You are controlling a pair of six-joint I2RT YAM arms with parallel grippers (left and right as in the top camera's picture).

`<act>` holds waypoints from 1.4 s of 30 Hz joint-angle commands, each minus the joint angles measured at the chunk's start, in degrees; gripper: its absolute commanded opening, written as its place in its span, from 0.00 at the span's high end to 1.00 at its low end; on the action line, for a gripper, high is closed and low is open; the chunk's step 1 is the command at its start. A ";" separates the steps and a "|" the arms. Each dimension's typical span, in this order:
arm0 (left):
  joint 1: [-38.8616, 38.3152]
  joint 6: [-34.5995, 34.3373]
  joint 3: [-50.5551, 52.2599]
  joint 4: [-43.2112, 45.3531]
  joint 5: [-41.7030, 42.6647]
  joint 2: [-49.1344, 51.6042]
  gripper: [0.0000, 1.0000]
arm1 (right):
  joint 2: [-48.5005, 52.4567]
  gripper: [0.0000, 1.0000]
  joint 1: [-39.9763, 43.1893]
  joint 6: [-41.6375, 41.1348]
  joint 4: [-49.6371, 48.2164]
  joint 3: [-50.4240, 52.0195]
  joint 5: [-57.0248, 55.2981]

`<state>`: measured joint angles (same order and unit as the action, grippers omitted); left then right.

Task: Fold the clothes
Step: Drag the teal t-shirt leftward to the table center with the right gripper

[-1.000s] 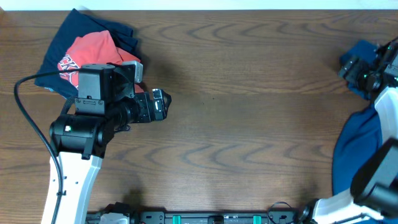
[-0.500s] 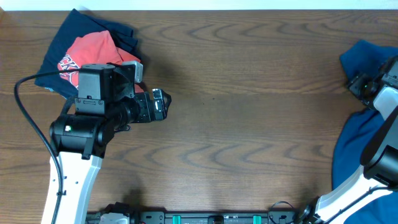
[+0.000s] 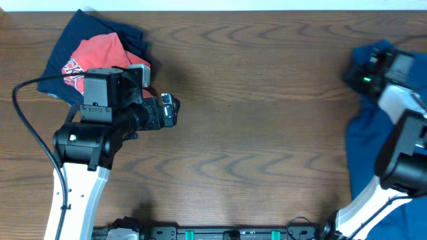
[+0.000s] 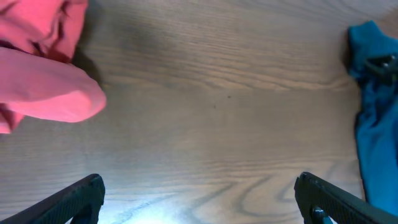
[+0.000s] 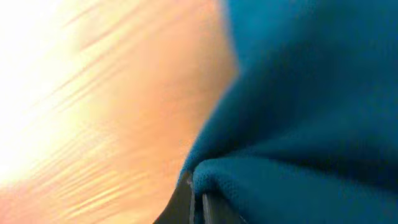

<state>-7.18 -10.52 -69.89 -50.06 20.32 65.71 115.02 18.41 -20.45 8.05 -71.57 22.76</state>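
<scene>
Along the bottom edge of the overhead frame, both arm bases stand at the near side of the wooden table [image 3: 267, 140]. Just above them, at lower right, the blue T-shirt [image 3: 360, 157] lies bunched against the right edge of the frame, partly covered by the right arm. A strip of it runs up toward the upper right corner. That upper part is in the right end effector [image 3: 358, 72], whose jaws are pressed together on a fold of the blue cloth. The right wrist view shows the fold pinched at the bottom of its frame, with blurred wood to the left.

At mid-left, the left end effector [image 3: 170, 110] points toward the centre of the table, jaws spread wide, with only bare wood between them. In the left wrist view its two dark tips sit far apart in the bottom corners.

Farther back, in the upper left corner, the red tee [image 3: 100, 53] with white lettering lies crumpled on top of the navy garment [image 3: 67, 47]. The left arm's wrist overlaps the lower right part of this pile. The pile is well apart from the blue T-shirt.
</scene>
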 commanded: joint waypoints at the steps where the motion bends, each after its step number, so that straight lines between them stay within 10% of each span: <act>1: -0.13 0.37 -1.38 0.04 -3.56 -1.64 0.02 | -2.03 0.99 -11.04 -0.57 -0.42 -0.85 11.93; 7: -0.13 0.39 -3.15 0.02 -17.35 -6.08 0.02 | -2.21 0.98 -33.27 -0.74 -1.07 -0.87 11.91; 12: -0.13 2.08 -5.20 1.09 -24.24 -10.95 0.02 | -2.23 0.36 -49.29 0.31 -2.75 -0.94 8.72; 15: -0.15 2.12 -5.20 1.60 -24.20 -13.20 0.02 | -3.23 0.28 -52.11 0.33 -2.01 -1.53 4.55; 30: -1.44 2.12 -4.98 0.87 -3.80 -0.07 0.02 | -28.98 0.32 -27.15 3.34 25.44 -1.57 0.87; 42: -4.22 1.38 -4.98 4.28 4.79 23.52 0.10 | -30.95 0.28 -10.16 3.30 42.23 -0.15 -4.42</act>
<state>-9.72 -9.32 -74.39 -45.19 22.37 84.58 83.94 6.13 -17.69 49.56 -72.53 21.56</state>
